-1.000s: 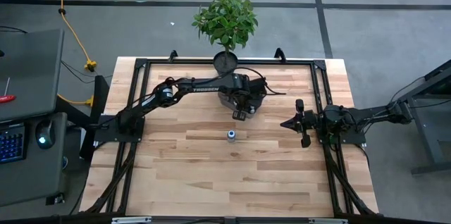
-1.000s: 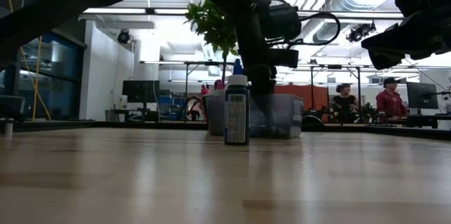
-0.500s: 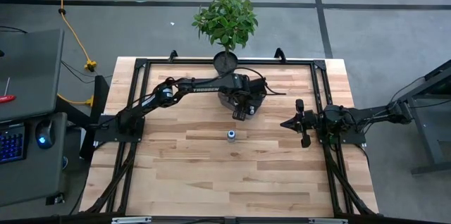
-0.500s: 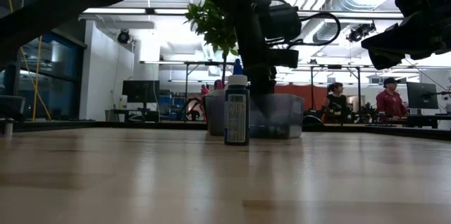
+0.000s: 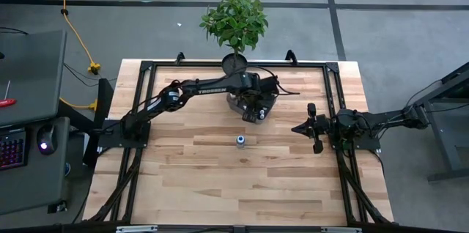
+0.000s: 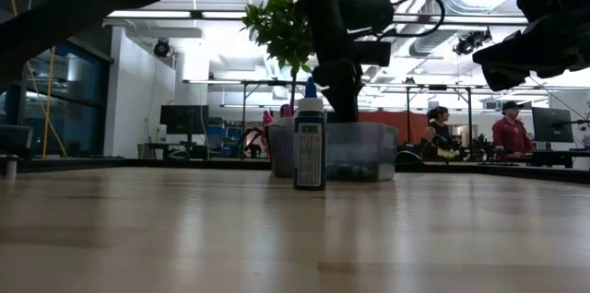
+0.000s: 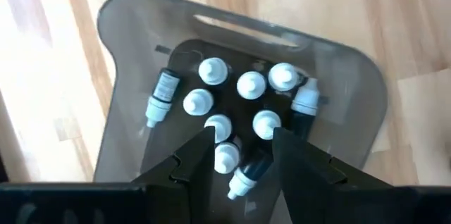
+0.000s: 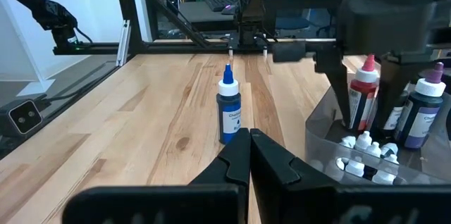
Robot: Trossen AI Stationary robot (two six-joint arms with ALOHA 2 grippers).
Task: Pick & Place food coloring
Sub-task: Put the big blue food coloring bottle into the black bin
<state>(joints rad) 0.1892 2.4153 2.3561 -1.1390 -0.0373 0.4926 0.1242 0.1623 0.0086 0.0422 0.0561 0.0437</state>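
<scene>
A clear plastic bin (image 7: 352, 62) stands at the table's far middle (image 5: 236, 103). Several food coloring bottles (image 7: 239, 86) with whitish caps are inside, some upright and some lying down. My left gripper (image 7: 243, 134) hovers open just above them, pointing steeply down, with nothing between its fingers. In the low view it hangs over the bin's rim (image 6: 339, 86). One blue-capped food coloring bottle (image 5: 239, 141) stands upright on its base alone at the table's middle (image 6: 309, 150). At the table's right side, my right gripper (image 5: 314, 127) waits shut (image 8: 248, 146).
A potted plant (image 5: 234, 24) stands at the far edge right behind the bin. In the right wrist view a red bottle (image 8: 364, 97) and a purple-capped one (image 8: 423, 108) stand upright in the bin. Bare wood lies toward the near edge (image 5: 242, 189). People sit beyond the table (image 6: 507, 132).
My left gripper has risen straight up out of the bin and now hangs above its rim, with nothing between its fingers. The bottles in the bin and the lone bottle on the table have stayed in place.
</scene>
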